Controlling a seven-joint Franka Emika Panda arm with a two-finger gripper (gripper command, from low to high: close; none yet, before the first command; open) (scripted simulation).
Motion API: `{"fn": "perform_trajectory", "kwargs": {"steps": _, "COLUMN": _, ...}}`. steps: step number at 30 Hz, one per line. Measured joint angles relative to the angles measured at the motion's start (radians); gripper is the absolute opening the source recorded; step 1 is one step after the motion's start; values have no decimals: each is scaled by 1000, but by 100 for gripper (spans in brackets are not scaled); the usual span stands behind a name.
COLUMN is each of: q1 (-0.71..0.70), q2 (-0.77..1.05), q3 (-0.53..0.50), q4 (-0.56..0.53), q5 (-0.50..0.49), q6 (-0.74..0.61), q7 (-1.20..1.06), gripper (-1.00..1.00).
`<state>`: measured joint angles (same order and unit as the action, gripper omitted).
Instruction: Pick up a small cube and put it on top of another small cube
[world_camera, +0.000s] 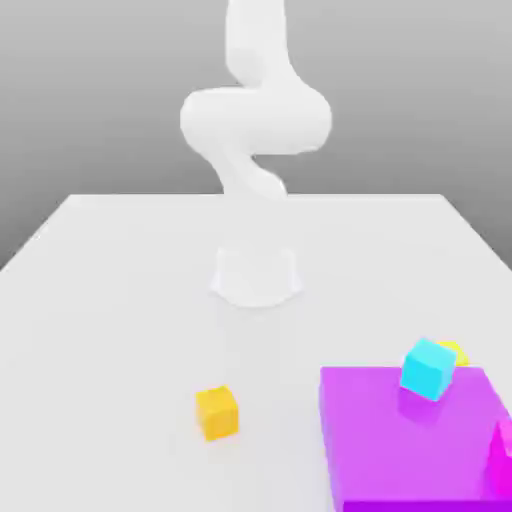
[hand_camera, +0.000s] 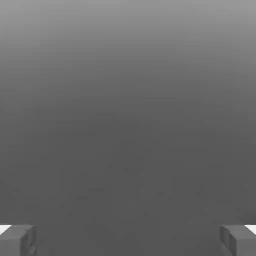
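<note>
A: Table (world_camera: 120, 300) in white carries a small orange-yellow cube (world_camera: 217, 412), sitting alone just off the big purple block (world_camera: 410, 440), toward the exterior view's left.

B: And on the block?

A: A cyan cube (world_camera: 429, 368) rests tilted on its far edge, a yellow cube (world_camera: 453, 351) peeking from behind it.

B: The gripper (hand_camera: 128, 240)?

A: Fingers (hand_camera: 17, 239) spread wide apart, holding nothing, before a plain grey backdrop.

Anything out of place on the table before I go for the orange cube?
The cyan cube sits tilted on the purple block, one corner raised, not flat. The orange cube rests square on the table.
</note>
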<state>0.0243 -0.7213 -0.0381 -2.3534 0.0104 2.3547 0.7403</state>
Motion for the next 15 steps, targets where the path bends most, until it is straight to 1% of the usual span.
{"fn": "perform_trajectory", "kwargs": {"steps": 7, "q1": 72, "q2": 261, "q3": -113, "q4": -166, "q5": 35, "q6": 175, "q7": -195, "gripper": 0}}
{"fn": "perform_trajectory", "kwargs": {"steps": 15, "q1": 113, "q2": 566, "q3": -195, "q4": -359, "q5": 72, "q6": 381, "q7": -418, "gripper": 0}}
